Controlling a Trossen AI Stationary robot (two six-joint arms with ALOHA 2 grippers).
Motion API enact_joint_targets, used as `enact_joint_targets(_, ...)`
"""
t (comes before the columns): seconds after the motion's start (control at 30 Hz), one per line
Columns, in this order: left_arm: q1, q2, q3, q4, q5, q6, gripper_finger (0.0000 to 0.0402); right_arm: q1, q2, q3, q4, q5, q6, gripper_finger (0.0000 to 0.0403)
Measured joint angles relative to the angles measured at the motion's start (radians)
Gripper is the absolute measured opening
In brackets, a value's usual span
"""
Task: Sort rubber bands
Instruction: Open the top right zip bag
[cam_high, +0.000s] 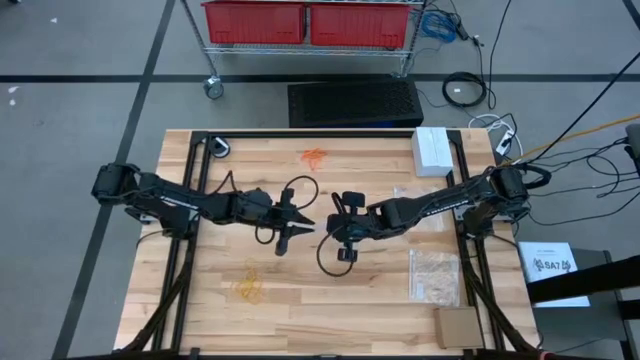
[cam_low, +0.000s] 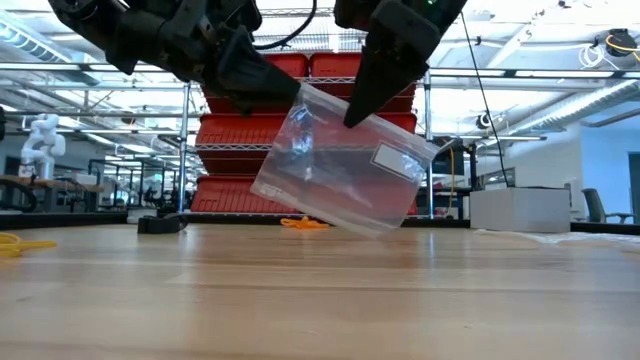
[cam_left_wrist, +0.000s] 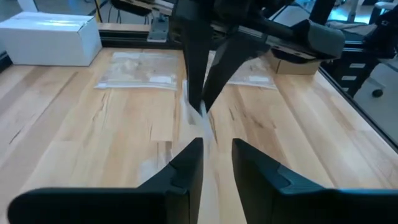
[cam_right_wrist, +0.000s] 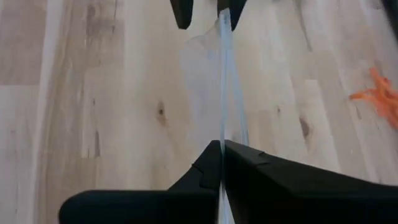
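High view: at the centre of the pale wooden table (cam_high: 330, 310) the two dark arms meet. The left gripper (cam_high: 290, 232) points in from the left of the frame and the right gripper (cam_high: 345, 240) from the right, with only a narrow gap between them. A cluster of orange rubber bands (cam_high: 315, 156) lies near the table's upper edge, well apart from both grippers, and a cluster of pale yellow rubber bands (cam_high: 249, 289) lies at lower left of the tabletop. A white cardboard box (cam_high: 432, 151) sits at upper right, flat clear plastic bags (cam_high: 436, 274) at right, and a small brown cardboard box (cam_high: 459, 327) at lower right.

Low view: a clear plastic zip bag with a white label (cam_low: 345, 165) hangs tilted above the tabletop at mid frame, its lower corner just over the wood. The right gripper (cam_low: 372, 95) pinches its top edge with the fingers closed on it; the left gripper (cam_low: 262, 88) is at the bag's upper left corner. The orange bands (cam_low: 303, 223) show behind the bag, the yellow ones (cam_low: 22, 243) at far left.

Left wrist view: the left gripper (cam_left_wrist: 216, 155) has its fingers parted, with the bag's thin edge (cam_left_wrist: 198, 118) ahead of the gap, not gripped.

Right wrist view: the right gripper (cam_right_wrist: 221, 148) is clamped on the bag's edge (cam_right_wrist: 227, 93); orange bands (cam_right_wrist: 378, 93) lie at the right of the frame.
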Motion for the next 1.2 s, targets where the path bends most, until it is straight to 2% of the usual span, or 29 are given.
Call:
enact_joint_targets(0.3,0.0,0.0,0.0,-0.021,-0.006,0.0,0.0086,-0.005,-0.001,0.081,-0.062,-0.023,-0.028,0.0)
enact_joint_targets(0.7,0.0,0.0,0.001,0.007,-0.012,0.004,0.0084,-0.006,0.004,0.081,-0.099,-0.024,-0.018,0.0)
enact_joint_targets(0.8,0.0,0.0,0.002,0.006,-0.012,0.01,0.007,-0.006,0.004,0.081,-0.094,-0.024,-0.018,0.0)
enact_joint_targets(0.97,0.0,0.0,0.002,0.005,-0.011,0.044,0.0013,-0.006,0.004,0.081,-0.082,-0.024,-0.023,0.0)
enact_joint_targets(1.2,0.0,0.0,0.002,0.005,-0.024,0.055,0.0004,-0.006,0.004,0.081,-0.078,-0.043,-0.01,0.0001)
